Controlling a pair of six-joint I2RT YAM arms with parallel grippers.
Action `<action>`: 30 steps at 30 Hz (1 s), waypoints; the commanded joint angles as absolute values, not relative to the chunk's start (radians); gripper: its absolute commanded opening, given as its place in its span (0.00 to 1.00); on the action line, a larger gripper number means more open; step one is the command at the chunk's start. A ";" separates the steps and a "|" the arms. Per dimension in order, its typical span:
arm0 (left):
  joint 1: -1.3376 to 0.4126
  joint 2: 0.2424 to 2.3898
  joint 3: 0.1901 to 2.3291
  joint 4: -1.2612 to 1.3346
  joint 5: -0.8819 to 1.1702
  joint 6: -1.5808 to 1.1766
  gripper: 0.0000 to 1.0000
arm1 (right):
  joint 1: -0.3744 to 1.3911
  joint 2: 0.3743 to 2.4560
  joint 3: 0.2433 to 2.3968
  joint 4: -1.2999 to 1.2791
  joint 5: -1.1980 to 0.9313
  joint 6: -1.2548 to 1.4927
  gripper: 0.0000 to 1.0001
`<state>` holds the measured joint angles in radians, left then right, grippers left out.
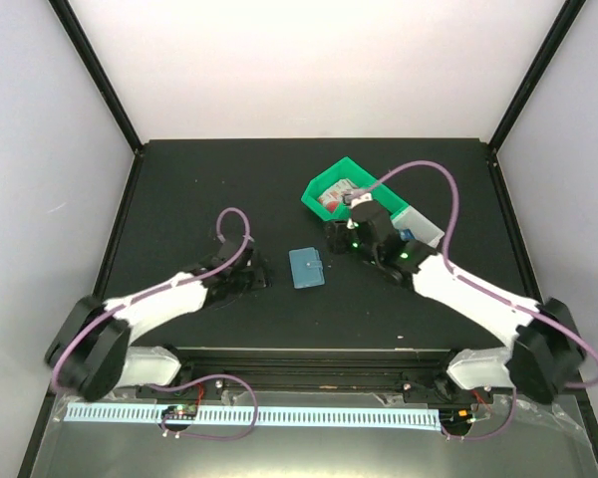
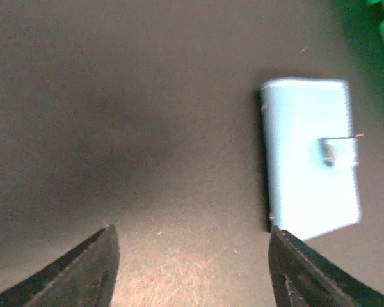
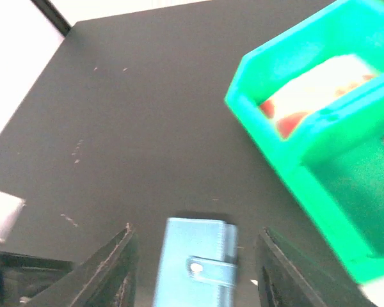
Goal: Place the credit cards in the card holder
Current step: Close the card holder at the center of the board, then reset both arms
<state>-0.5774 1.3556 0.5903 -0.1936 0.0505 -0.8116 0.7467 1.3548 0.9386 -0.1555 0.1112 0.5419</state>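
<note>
The card holder (image 1: 306, 267) is a closed teal-blue wallet lying flat on the black table, its snap tab (image 2: 338, 152) fastened. My left gripper (image 1: 254, 271) is open and empty, low over the table just left of the wallet (image 2: 310, 160). My right gripper (image 1: 339, 237) is open and empty, above and to the right of the wallet; in the right wrist view the wallet (image 3: 195, 262) lies between the spread fingers. No blue credit card shows clearly. A small blue patch (image 1: 407, 235) sits by the right arm, and I cannot tell what it is.
A green bin (image 1: 319, 182) stands behind the right gripper and holds something white and red (image 3: 320, 83); its wall (image 3: 294, 166) is close to the right finger. A white bin (image 1: 424, 221) lies beside it, partly hidden by the right arm.
</note>
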 commanded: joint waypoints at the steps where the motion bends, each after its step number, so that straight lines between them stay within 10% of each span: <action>1: -0.572 1.089 0.588 -0.377 -0.115 -0.727 0.69 | 0.738 1.169 0.884 -0.374 0.343 0.535 0.54; 9: -0.566 0.652 0.663 -0.618 -0.313 -0.593 0.98 | 0.736 0.780 0.819 -0.615 0.598 0.570 0.76; 16: -0.566 0.381 0.698 -0.622 -0.233 -0.583 0.99 | 0.738 0.469 0.746 -0.798 0.677 0.676 0.99; 30: -0.566 0.379 0.888 -0.744 -0.386 -0.424 0.99 | 0.738 0.346 0.816 -0.900 0.751 0.700 1.00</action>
<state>-0.5690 0.3611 0.8463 -0.7120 -0.3386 -0.4896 0.7387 0.3347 0.7784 -0.8825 0.7036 0.6903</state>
